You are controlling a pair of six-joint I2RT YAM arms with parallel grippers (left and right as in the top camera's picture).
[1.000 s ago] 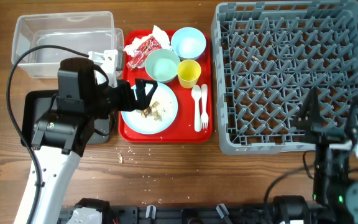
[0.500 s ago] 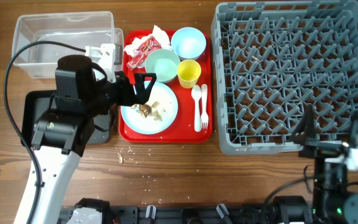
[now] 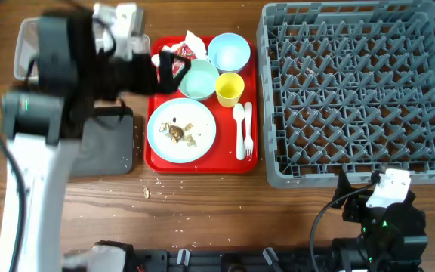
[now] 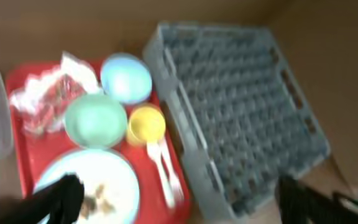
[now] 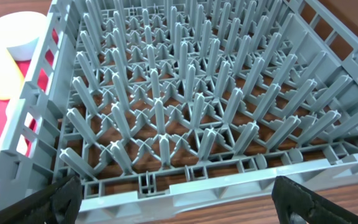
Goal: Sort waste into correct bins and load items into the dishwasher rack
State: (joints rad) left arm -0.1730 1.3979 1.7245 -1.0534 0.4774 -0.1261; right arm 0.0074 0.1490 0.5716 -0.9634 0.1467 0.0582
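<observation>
On the red tray [image 3: 152, 155] lie a light blue plate [image 3: 195, 140] with brown scraps [image 3: 176, 132], a pale green bowl [image 3: 200, 81], a light blue bowl [image 3: 229, 51], a yellow cup [image 3: 229, 89], and a white spoon [image 3: 239, 128] and fork [image 3: 248, 130]. The crumpled napkin with red wrapper [image 3: 186, 50] sits at the tray's far left corner. My left gripper [image 3: 170, 66] hovers high over that corner, open and empty; its view is blurred, with the fingers [image 4: 61, 198] wide apart. My right gripper [image 5: 182, 205] is open and empty before the grey rack's [image 5: 166, 112] near wall.
The black tray [image 3: 108, 143] lies left of the red tray. The clear tub [image 3: 26, 41] behind it is mostly hidden by my left arm. A few crumbs [image 3: 146, 193] lie on the wood in front of the red tray. The rack [image 3: 353, 91] fills the right side.
My left arm has lifted from over the plate and swung toward the tray's far left corner. My right arm has pulled back from the rack toward the table's front edge.
</observation>
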